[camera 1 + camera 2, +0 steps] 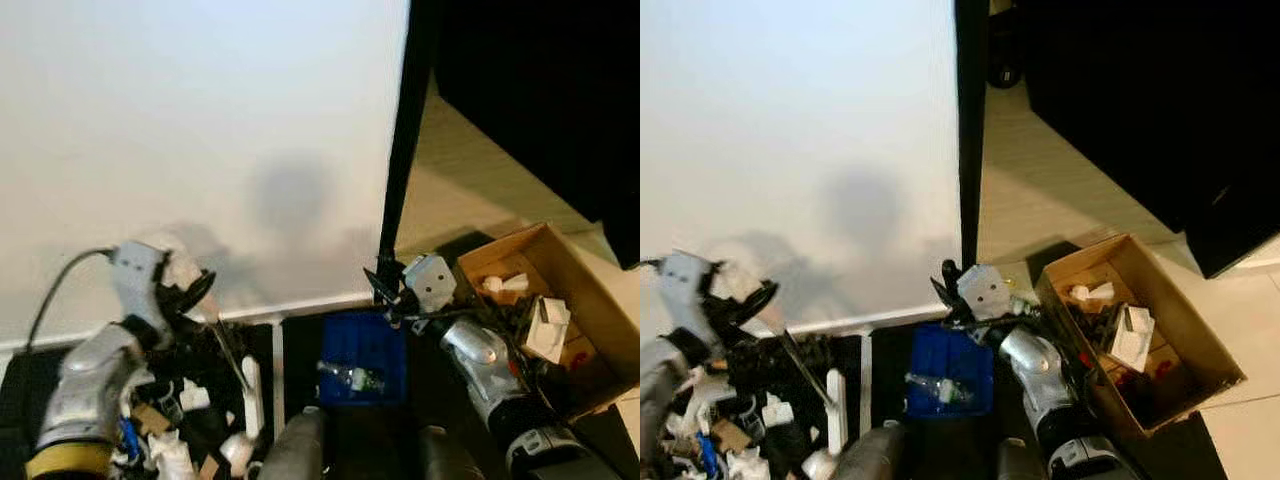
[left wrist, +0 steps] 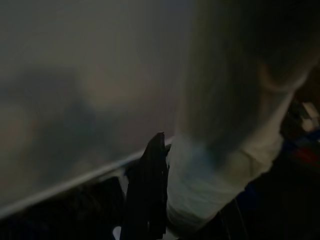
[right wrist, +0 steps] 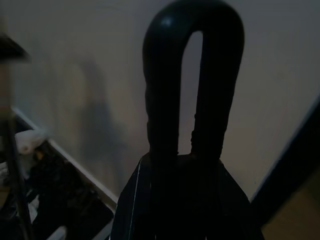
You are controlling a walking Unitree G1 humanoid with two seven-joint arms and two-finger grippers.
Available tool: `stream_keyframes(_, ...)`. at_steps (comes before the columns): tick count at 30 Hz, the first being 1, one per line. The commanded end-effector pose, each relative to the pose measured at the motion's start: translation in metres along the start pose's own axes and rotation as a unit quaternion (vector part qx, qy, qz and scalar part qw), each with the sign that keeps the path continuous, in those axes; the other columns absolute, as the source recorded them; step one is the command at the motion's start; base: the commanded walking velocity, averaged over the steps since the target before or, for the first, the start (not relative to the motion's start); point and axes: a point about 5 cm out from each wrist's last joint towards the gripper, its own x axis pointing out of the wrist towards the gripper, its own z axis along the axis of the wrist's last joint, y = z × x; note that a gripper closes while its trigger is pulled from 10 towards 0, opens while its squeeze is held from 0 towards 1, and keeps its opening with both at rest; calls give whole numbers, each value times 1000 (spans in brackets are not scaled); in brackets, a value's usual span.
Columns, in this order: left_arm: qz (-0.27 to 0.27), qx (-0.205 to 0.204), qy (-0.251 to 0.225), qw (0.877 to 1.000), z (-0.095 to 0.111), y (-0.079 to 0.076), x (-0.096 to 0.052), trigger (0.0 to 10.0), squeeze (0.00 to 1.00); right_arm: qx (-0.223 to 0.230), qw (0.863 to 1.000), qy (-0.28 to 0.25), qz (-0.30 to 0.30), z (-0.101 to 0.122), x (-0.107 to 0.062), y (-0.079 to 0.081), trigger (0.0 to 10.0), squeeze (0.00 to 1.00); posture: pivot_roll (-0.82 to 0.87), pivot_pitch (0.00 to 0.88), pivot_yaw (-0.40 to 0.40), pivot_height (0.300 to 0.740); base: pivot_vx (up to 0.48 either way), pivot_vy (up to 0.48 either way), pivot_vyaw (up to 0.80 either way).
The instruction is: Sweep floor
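Overhead, right hand [image 1: 384, 283] above blue dustpan [image 1: 362, 368], wrist view shows it clamped on black looped handle [image 3: 192, 75], left hand [image 1: 195, 290] grip unclear

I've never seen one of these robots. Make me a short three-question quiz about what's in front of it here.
1. True or false: the cardboard box sits on the robot's right side.
2. What colour is the bin between the two arms? A red, B blue, C green.
3. Fill in: the right gripper holds a black looped ____.

Key: 1 true. 2 B. 3 handle, seen in the right wrist view.
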Motion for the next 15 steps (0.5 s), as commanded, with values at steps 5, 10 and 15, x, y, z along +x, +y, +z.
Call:
stream_keyframes(5, 14, -44, -42, 998, 5, -10, 22, 10000, 0, -24, 997, 16, 65, -4, -1, 11, 10000, 0, 222, 337, 55, 740, 0, 0, 0)
stream_keyframes(10, 4, -84, -76, 994, 11, -19, 34, 10000, 0, -9, 998, 22, 53, -7, -3, 13, 10000, 0, 220, 336, 59, 740, 0, 0, 0)
stream_keyframes(15, -39, -122, -97, 987, 17, -36, 44, 10000, 0, 11, 999, 26, 37, -9, -4, 13, 10000, 0, 225, 328, 66, 740, 0, 0, 0)
